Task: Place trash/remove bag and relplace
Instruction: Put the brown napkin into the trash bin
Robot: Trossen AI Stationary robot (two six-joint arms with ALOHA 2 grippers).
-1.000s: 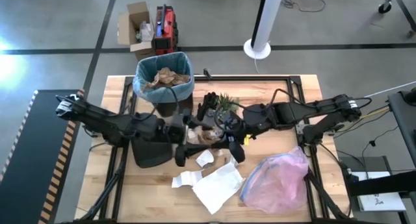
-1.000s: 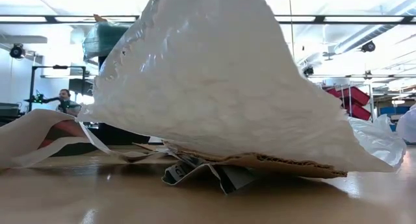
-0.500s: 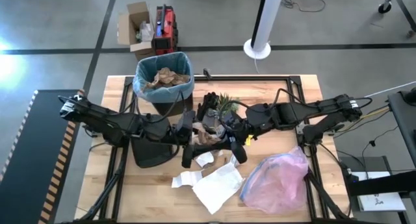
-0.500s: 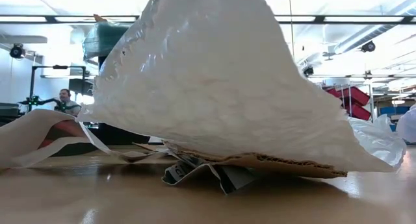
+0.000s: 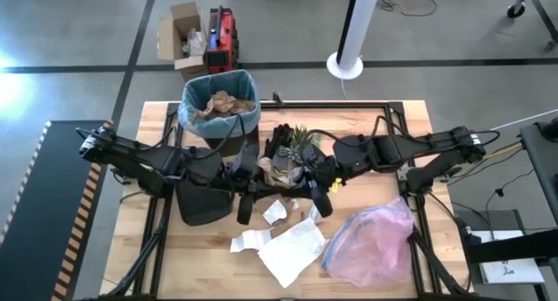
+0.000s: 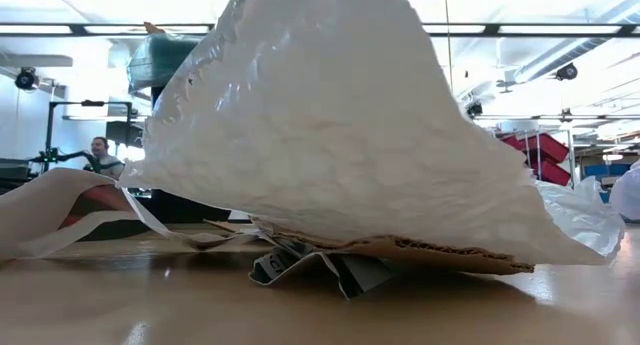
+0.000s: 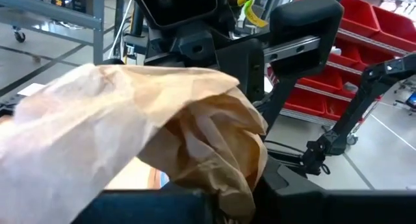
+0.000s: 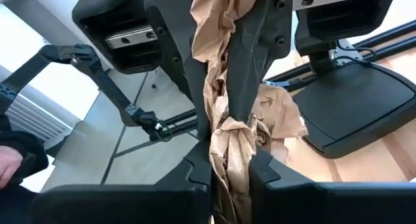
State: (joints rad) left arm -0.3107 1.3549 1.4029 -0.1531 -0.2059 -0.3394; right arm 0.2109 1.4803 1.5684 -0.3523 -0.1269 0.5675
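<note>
Both grippers meet at mid-counter on one crumpled brown paper piece (image 8: 224,120). The right gripper (image 8: 231,169) has its jaws clenched on the paper's lower end, and the left gripper (image 8: 227,68) pinches the same strip from the far side. The risk, as I judge it, is tearing: if both arms pull apart before one lets go, the paper rips and scraps fall. The blue-lined bin (image 5: 220,105) with its bag stands at the counter's (image 5: 375,118) far left edge; white paper sheets (image 5: 288,249) lie near the pink bag (image 5: 370,244).
</note>
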